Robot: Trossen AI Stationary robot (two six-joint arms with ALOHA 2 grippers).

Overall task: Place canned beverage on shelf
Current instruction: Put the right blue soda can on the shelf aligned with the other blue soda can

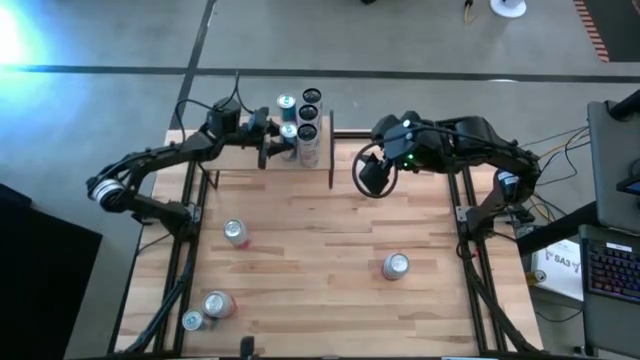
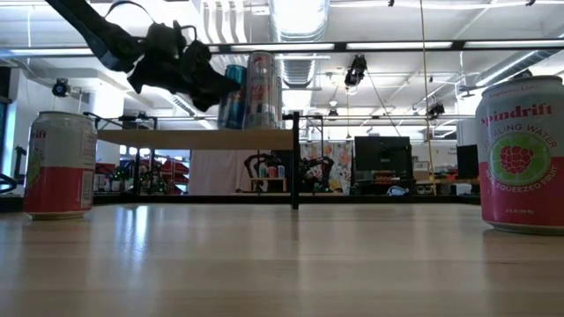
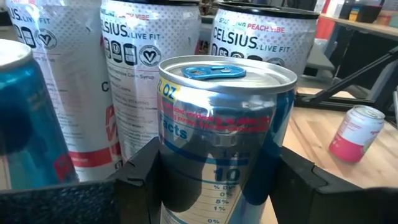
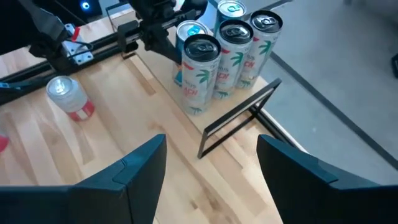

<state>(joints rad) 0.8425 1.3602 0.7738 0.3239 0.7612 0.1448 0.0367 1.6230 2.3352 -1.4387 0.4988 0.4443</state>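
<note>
- Small light-wood shelf (image 1: 318, 152) with thin dark upright end panels standing at the far edge of the butcher-block bench (image 1: 330, 250), raised above the benchtop in the low view.
- Blue canned beverage with silver lid and blue tab (image 3: 227, 134) upright on the shelf's left part, clamped between the left gripper (image 1: 272, 140) fingers (image 3: 140, 171); one dark finger on each side of the can body.
- Three tall white cans with tropical print (image 4: 233, 53) standing on the shelf in a close group, touching or just beside the blue can, towards the right end panel.
- A further blue-topped can (image 1: 286, 104) on the shelf, behind the gripped one.
- Right gripper (image 1: 372, 175) hanging above the bench just right of the shelf's right end panel, fingers (image 4: 140, 168) apart, holding nothing.
- Four short pink-and-white cans standing on the bench, well apart from the shelf: one (image 1: 235, 233) left of centre, one (image 1: 396, 266) right of centre, two (image 1: 218, 304) at the near left corner.
- Near-left pair touching or almost so; cannot tell which.
</note>
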